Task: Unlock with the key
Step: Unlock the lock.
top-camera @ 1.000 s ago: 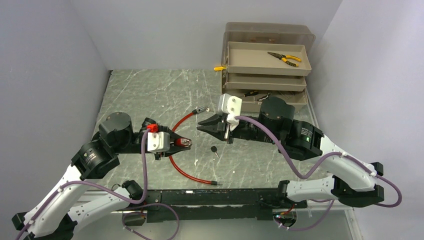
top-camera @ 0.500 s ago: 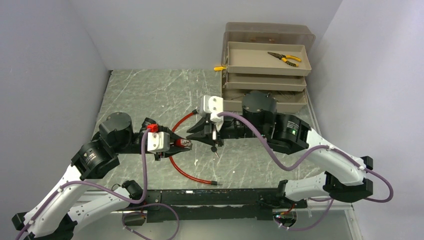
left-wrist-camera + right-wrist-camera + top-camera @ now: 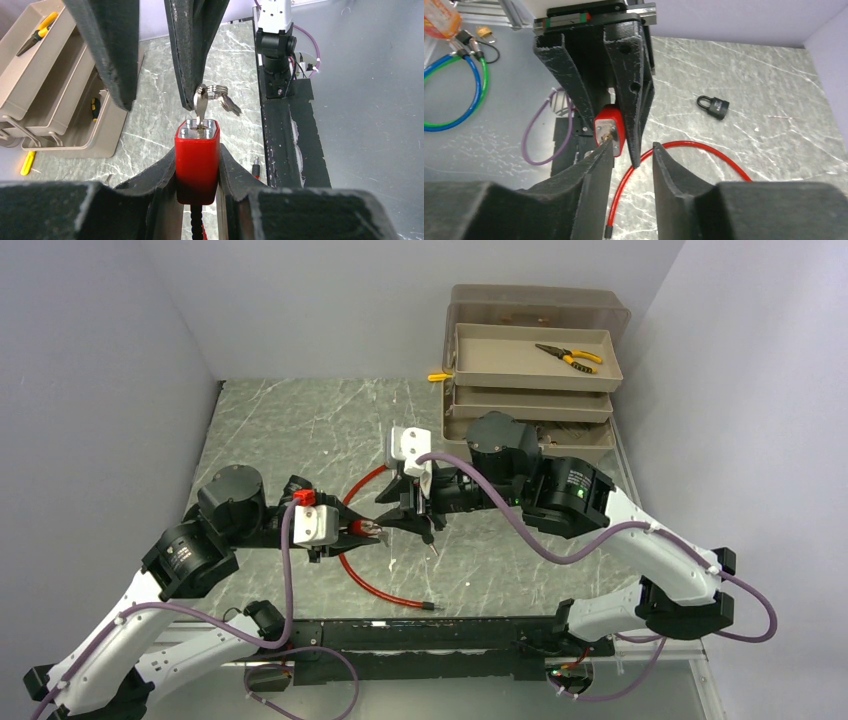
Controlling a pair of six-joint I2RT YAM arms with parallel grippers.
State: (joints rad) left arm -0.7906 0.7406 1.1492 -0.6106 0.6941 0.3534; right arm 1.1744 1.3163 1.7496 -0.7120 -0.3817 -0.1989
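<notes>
Right, the key (image 3: 200, 111) is seated upright in the keyway on top of the red cable lock (image 3: 197, 160), with a ring and a second key (image 3: 223, 100) hanging off its head. The left gripper (image 3: 358, 530) is clamped on the lock body, holding it above the surface (image 3: 300, 430), and the red cable (image 3: 370, 585) lies loose on the table. The right gripper (image 3: 632, 146) faces the lock with its jaws apart. One finger is just beside the key head, and nothing is pinched. So insertion looks done. Whether the key is turned, I can't tell. The twist looks like what's left.
</notes>
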